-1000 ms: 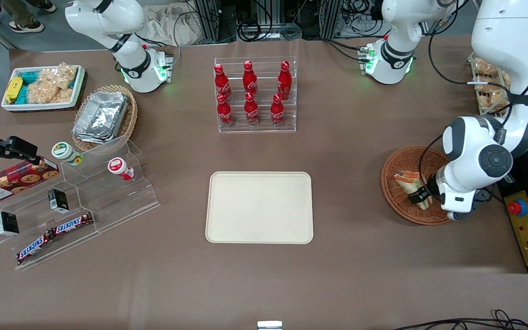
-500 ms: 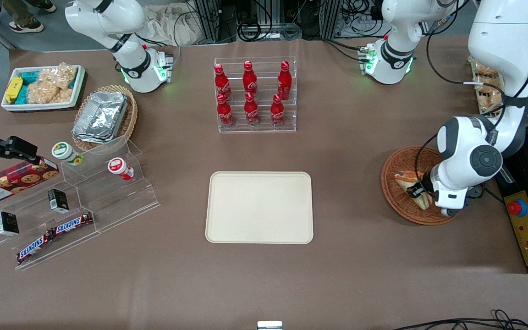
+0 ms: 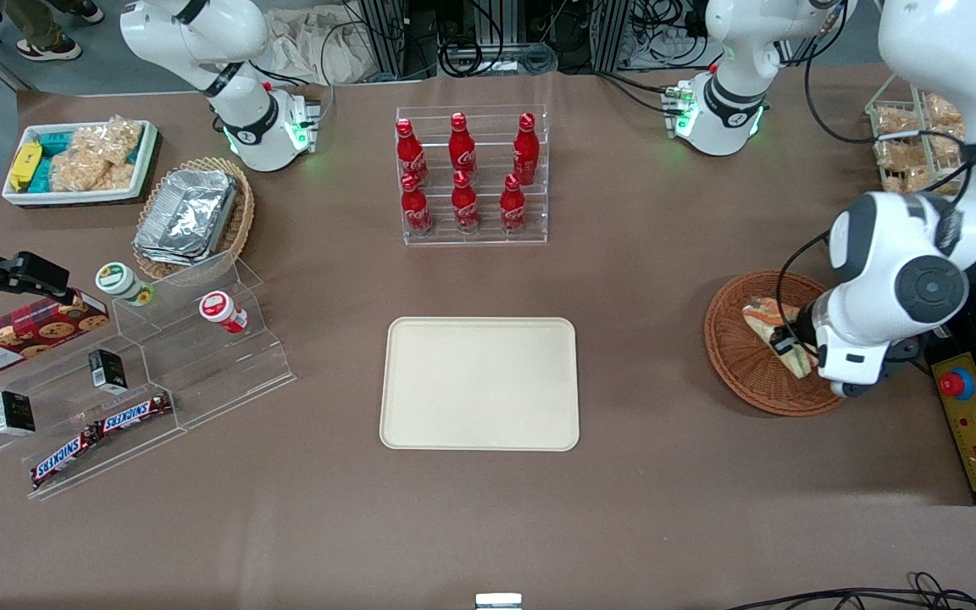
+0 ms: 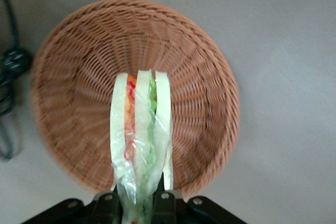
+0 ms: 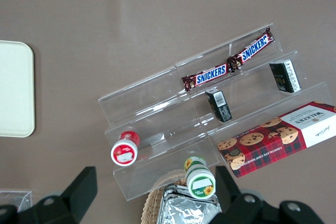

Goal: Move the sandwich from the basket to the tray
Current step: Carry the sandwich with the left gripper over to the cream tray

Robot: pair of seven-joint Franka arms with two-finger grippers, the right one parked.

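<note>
One sandwich (image 4: 140, 129) in tool (image 4: 137, 203), above basket (image 4: 68, 77).

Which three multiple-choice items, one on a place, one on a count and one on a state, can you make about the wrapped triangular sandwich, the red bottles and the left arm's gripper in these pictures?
1. Where is the clear-wrapped triangular wedge sandwich?
A. On the flat cream-beige rectangular tray
B. Over the round reddish-brown wicker basket
C. On the clear acrylic step shelf

2. How many red bottles stand in the clear acrylic rack?
A. Four
B. Six
C. Eight

3. What is the state of the left arm's gripper?
A. Shut on the sandwich
B. Open above the tray
C. Open beside the basket

Answers:
1. B: the wrist view shows the sandwich with the basket's woven bowl under it, and the tray bears nothing.
2. B: the front view shows two rows of three.
3. A: the fingers press the wrap's end from both sides, over the basket.
</note>
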